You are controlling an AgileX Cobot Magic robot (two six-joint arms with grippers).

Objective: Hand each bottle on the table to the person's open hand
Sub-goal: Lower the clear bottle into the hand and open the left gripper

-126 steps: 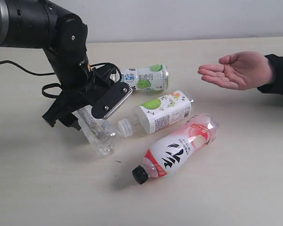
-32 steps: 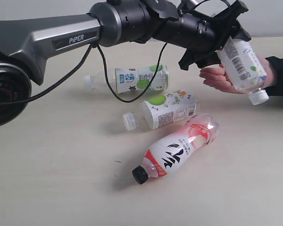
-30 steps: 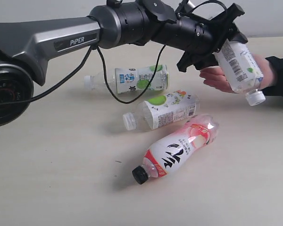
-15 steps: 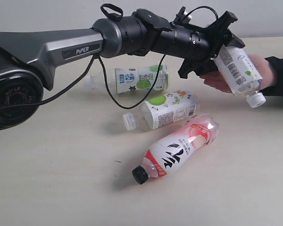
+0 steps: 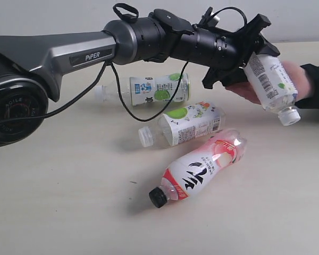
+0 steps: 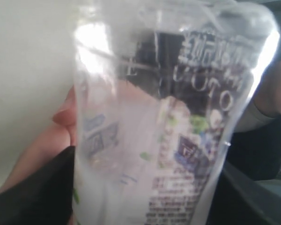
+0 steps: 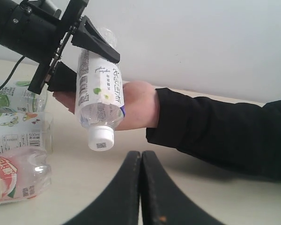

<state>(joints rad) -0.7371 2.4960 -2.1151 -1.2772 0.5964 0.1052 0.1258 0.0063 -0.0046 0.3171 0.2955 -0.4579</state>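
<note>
My left gripper [image 5: 248, 53] is shut on the grey-labelled bottle [image 5: 269, 81], held tilted with its white cap [image 5: 290, 116] pointing down, right against the person's open hand [image 5: 299, 74]. The left wrist view is filled by this bottle [image 6: 164, 131], with the hand [image 6: 51, 140] behind it. Three bottles lie on the table [image 5: 58, 202]: one lime-labelled [image 5: 159, 88], a second lime-labelled [image 5: 190, 125], and the black-capped pink-red one [image 5: 202, 166]. My right gripper [image 7: 140, 161] is shut and empty, well above the table, facing the held bottle [image 7: 100, 91] and the hand [image 7: 136, 105].
The person's black sleeve [image 5: 316, 85] lies along the table's right side. The long left arm [image 5: 80, 48] spans the scene above the lying bottles. A pale wall [image 7: 201, 37] stands behind the table.
Earlier the left gripper sat low at the left over the grey-labelled bottle. It has since carried the bottle across to the hand, and in the last second eased slightly right and down onto the palm.
</note>
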